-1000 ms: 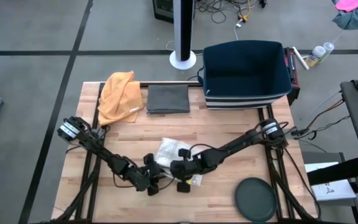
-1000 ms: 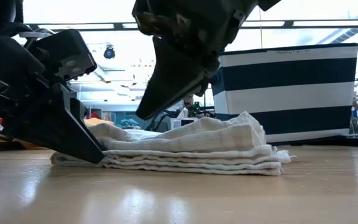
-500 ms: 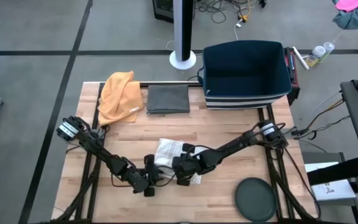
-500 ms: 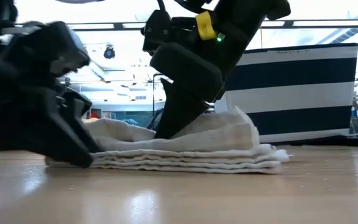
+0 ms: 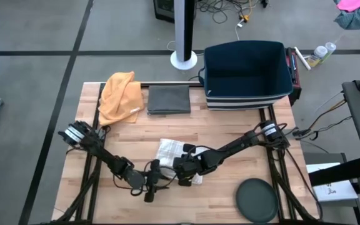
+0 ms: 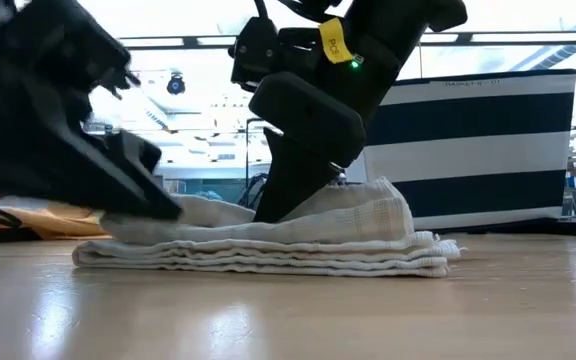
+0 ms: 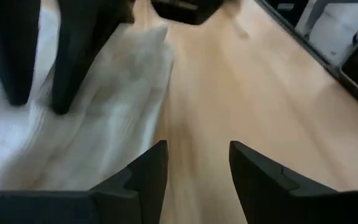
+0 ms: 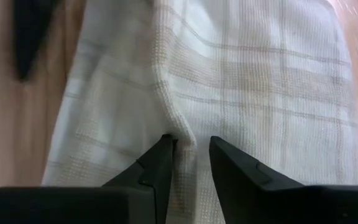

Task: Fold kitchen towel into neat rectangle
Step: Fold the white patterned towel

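The white waffle-weave kitchen towel [image 5: 169,152] lies folded in several layers flat on the wooden table [image 5: 230,125]; the low view shows the stack [image 6: 268,255] from the side. My right gripper [image 8: 190,155] stands on the towel's top, near its middle, its fingers a little apart. My left gripper [image 7: 194,168] is open at the towel's near left end, with only bare table between its fingers; it hovers just above that end [image 6: 118,190]. My right gripper rests both fingertips [image 8: 163,152] on the towel's top layer [image 8: 185,134], slanting down from the table's right. A low ridge of cloth rises between the fingers. The towel lies flat on the table under them.
At the table's far edge lie an orange cloth [image 5: 120,94] and a folded grey cloth [image 5: 169,99], with a navy striped basket [image 5: 249,74] to their right. A dark round disc [image 5: 257,200] sits at the near right. Bare wood lies to the towel's left and right.
My right gripper has come down from above the towel and set its fingertips on the top layer. My left gripper has tipped and rolled; its fingers have risen from table level at the towel's left end to just above it. The towel has stayed in place.
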### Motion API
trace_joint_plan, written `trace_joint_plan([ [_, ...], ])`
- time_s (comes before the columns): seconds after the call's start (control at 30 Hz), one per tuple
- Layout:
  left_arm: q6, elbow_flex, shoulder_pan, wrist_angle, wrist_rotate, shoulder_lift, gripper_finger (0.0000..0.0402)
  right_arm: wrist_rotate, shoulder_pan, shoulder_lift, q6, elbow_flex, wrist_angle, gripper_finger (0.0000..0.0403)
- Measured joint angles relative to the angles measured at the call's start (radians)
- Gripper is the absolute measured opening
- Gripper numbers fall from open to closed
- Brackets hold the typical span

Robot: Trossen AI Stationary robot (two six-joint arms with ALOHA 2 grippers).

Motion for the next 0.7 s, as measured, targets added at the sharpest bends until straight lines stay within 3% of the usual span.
trace_joint_plan([
  [0.13, 0.050, 0.023, 0.021, 0.227, -0.004, 0.122, 0.0152, -0.001, 0.000, 0.000, 0.011, 0.000, 0.003, 0.0111],
  [0.27, 0.047, 0.015, 0.030, 0.338, -0.051, 0.200, 0.0142, -0.002, 0.004, 0.000, 0.022, 0.000, 0.005, 0.0110],
  [0.5, 0.104, 0.024, 0.029, 0.337, -0.093, 0.207, 0.0139, -0.001, 0.007, -0.001, 0.034, 0.000, 0.016, 0.0094],
  [0.7, 0.111, 0.032, 0.034, 0.209, -0.218, 0.205, 0.0146, 0.001, 0.008, -0.002, 0.038, 0.001, 0.016, 0.0087],
])
